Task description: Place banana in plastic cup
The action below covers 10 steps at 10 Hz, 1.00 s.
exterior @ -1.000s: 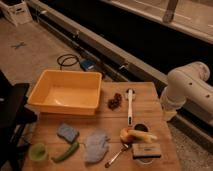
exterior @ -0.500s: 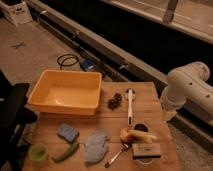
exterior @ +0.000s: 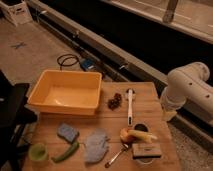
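Observation:
The banana (exterior: 141, 135) is small and pale yellow. It lies at the table's front right, resting against an orange-red apple (exterior: 126, 134) and just in front of a small dark metal cup (exterior: 141, 128). The light green plastic cup (exterior: 38, 152) stands upright at the front left corner, far from the banana. The white arm (exterior: 186, 91) shows, beyond the table's right edge. My gripper is in view at its end.
A large yellow tub (exterior: 65, 92) fills the back left of the wooden table (exterior: 150, 97). Grapes (exterior: 115, 101) and a white long-handled utensil (exterior: 130, 105) lie mid-table. A blue sponge (exterior: 67, 132), grey cloth (exterior: 96, 145), green chili (exterior: 66, 151), spoon (exterior: 116, 155) and a brown block (exterior: 146, 150) line the front.

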Each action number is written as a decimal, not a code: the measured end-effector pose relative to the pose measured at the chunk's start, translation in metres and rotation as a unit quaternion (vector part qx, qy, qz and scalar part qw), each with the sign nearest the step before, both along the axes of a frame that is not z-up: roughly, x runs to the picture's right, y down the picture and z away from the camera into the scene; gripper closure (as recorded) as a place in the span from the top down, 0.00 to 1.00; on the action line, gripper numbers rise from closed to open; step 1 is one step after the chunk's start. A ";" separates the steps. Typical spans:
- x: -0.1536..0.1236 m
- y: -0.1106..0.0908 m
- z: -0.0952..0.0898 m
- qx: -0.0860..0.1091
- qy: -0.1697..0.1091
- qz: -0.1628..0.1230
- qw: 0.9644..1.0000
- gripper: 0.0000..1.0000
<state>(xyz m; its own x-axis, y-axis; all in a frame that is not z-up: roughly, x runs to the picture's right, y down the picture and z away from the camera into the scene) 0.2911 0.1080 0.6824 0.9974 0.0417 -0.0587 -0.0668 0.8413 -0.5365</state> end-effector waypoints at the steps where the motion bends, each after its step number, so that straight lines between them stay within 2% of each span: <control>1: 0.000 0.000 0.000 0.000 0.000 0.000 1.000 0.65; 10: -0.003 -0.001 -0.002 0.004 -0.006 -0.007 1.000 0.65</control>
